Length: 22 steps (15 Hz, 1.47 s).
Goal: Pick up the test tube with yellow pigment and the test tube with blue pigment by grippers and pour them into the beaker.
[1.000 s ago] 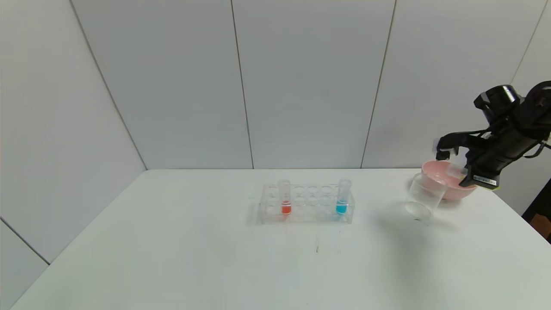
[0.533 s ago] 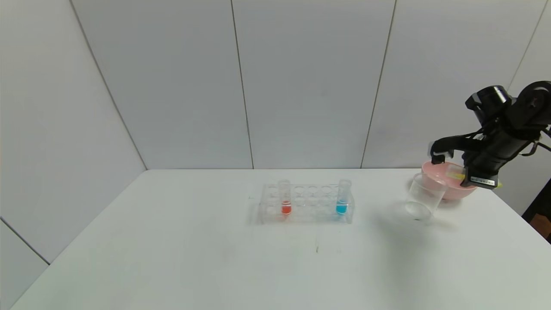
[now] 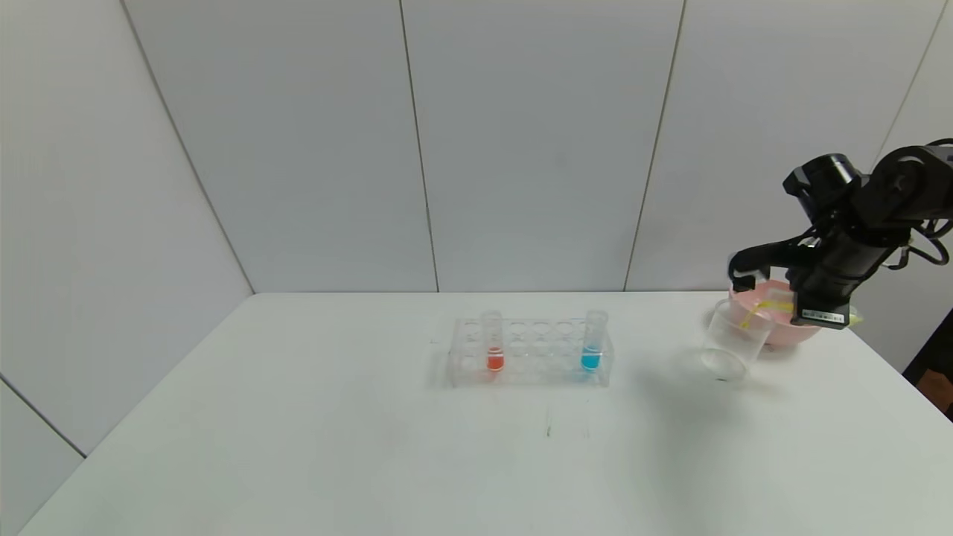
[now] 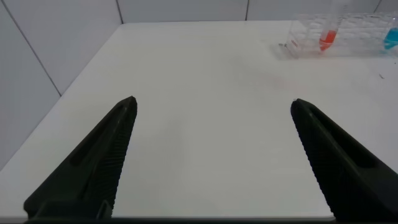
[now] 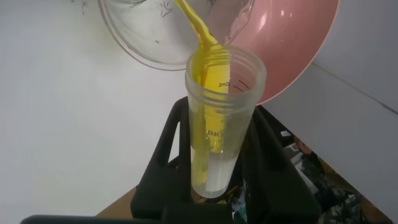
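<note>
Yellow tube (image 5: 214, 124): light, slick, breakable; right gripper (image 5: 211, 168) jaws pinch its lower body, tipping a stream into the beaker (image 3: 733, 339) near the worktop's right edge. Left gripper (image 4: 214, 155) jaws spread.

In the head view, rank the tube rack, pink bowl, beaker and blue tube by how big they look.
1. Tube rack, clearly widest.
2. Pink bowl, partly hidden by the right gripper and the beaker.
3. Beaker, nearer the camera than the bowl, so this pair is unsure.
4. Blue tube, smallest.
</note>
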Motion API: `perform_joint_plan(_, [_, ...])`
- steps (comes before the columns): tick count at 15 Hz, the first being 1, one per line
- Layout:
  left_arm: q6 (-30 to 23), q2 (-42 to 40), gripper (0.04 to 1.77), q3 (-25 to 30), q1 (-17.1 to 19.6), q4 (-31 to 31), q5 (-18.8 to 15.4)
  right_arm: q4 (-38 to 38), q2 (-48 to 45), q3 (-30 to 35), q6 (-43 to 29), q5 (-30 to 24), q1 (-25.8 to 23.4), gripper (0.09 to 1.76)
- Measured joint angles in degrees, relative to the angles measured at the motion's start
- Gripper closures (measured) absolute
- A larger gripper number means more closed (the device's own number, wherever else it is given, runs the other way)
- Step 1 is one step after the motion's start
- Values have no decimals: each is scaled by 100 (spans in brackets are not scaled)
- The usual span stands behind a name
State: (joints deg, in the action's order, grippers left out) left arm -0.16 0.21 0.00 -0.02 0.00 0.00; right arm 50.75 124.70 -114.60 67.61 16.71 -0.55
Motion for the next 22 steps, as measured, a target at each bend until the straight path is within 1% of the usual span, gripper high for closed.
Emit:
perform_joint_plan(3, [0,0,5,0,2,0,0,-52,66,0,32,367,79,132])
perform_joint_plan(6, [0,0,5,0,0,0,0,-56,94,0,40,441,156,132])
perform_joint_plan(9, [0,0,5,0,0,0,0,-69,99,0,183,928,239,132])
perform_joint_plan(12, [0,0,5,0,0,0,0,-89,102,0,194,1028,300,132])
perform_joint_plan(16, [0,0,5,0,0,0,0,-96,94,0,402,1635,366,132])
perform_joint_plan(19, [0,0,5,0,-2,0,0,-61,69,0,453,1785,399,132])
perform_joint_plan(22, [0,0,5,0,0,0,0,-50,46,0,482,1818,451,132])
